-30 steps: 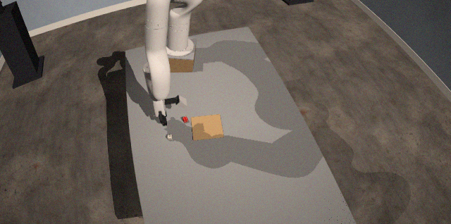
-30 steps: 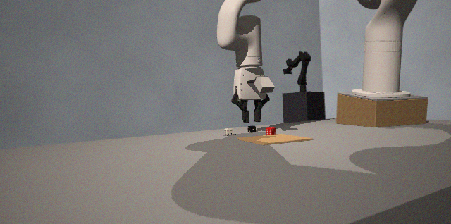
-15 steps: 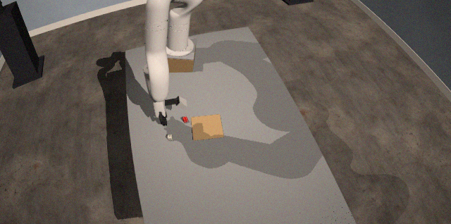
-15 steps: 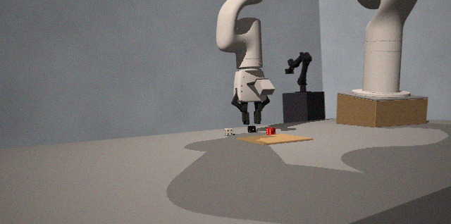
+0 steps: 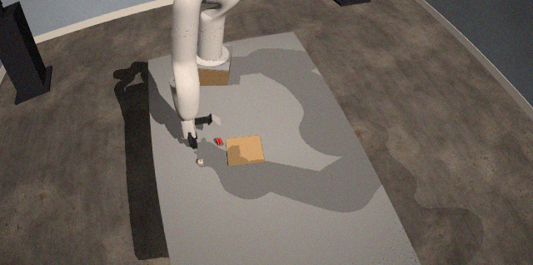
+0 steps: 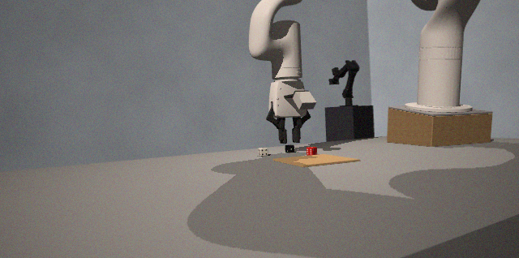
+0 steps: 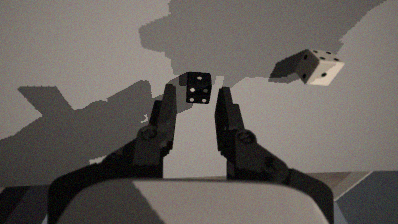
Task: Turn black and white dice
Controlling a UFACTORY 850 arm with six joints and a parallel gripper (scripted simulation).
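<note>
Pincer (image 7: 196, 107) apart, empty, hovers above black die (image 7: 198, 87) on worktop (image 5: 266, 215). Next: descend, straddle, clamp.

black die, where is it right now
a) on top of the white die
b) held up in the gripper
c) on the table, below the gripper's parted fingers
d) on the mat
c: the black die lies on the grey table, off the mat, with the gripper above it and holding nothing.

Open claw (image 7: 196, 107) above black die (image 7: 198, 88)
</note>
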